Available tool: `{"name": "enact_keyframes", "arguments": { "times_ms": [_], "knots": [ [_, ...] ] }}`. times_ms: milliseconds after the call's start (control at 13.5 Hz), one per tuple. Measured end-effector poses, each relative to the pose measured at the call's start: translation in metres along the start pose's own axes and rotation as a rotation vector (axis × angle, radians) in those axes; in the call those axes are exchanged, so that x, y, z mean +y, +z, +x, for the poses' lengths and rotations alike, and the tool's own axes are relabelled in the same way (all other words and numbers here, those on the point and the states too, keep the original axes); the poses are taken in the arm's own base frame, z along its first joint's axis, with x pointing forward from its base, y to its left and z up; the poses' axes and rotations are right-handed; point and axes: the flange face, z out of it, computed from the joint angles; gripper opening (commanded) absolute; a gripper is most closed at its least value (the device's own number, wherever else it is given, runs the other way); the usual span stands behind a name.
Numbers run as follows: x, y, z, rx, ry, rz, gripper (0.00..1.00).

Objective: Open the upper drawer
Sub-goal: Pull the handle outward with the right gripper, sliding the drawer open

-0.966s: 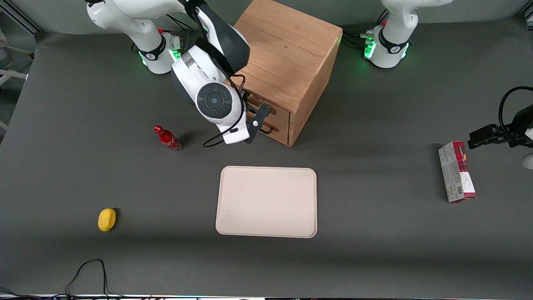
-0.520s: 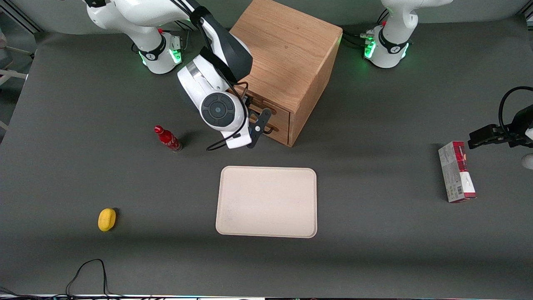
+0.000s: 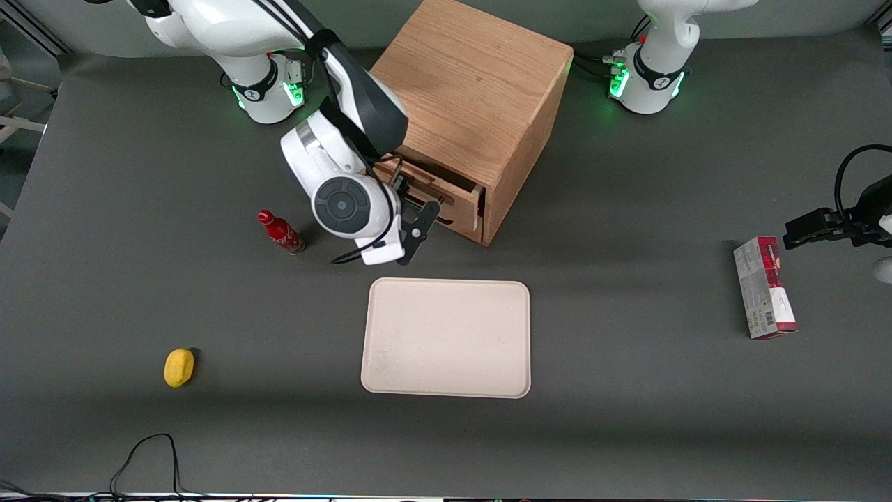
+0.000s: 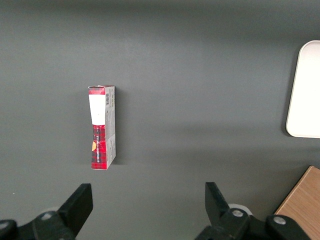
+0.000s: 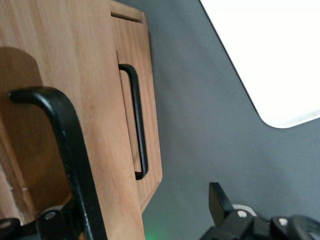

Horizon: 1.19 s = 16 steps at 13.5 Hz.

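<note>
The light oak cabinet (image 3: 474, 84) stands at the table's back. Its upper drawer (image 3: 460, 203) stands partly pulled out of the cabinet front, with a dark gap under the cabinet top. My right gripper (image 3: 418, 226) is in front of the drawer, open. In the right wrist view the upper drawer's front (image 5: 95, 100) is close, and its black wire handle (image 5: 67, 145) runs between my gripper's (image 5: 140, 205) spread fingers, close against one of them. The bottom drawer (image 5: 150, 90) sits farther back with its own black handle (image 5: 138, 125).
A beige tray (image 3: 446, 338) lies nearer the front camera than the cabinet. A red bottle (image 3: 280, 232) stands beside my arm. A yellow object (image 3: 179, 367) lies toward the working arm's end, and a red box (image 3: 764, 287) toward the parked arm's end.
My gripper has moved away from the cabinet front, toward the working arm's end. The upper drawer has slid out with it.
</note>
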Motion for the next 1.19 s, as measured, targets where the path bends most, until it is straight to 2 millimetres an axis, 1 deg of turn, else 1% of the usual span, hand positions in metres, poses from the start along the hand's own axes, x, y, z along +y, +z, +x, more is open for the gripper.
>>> {"name": "enact_keyframes", "arguments": {
  "times_ms": [297,743,1189],
  "knots": [
    [0.018,-0.004,-0.006,0.013,0.023,0.004,1.0],
    [0.041,-0.015,-0.001,0.053,0.045,-0.006,1.0],
    [0.074,-0.024,-0.008,0.092,0.078,-0.011,1.0]
  ]
}}
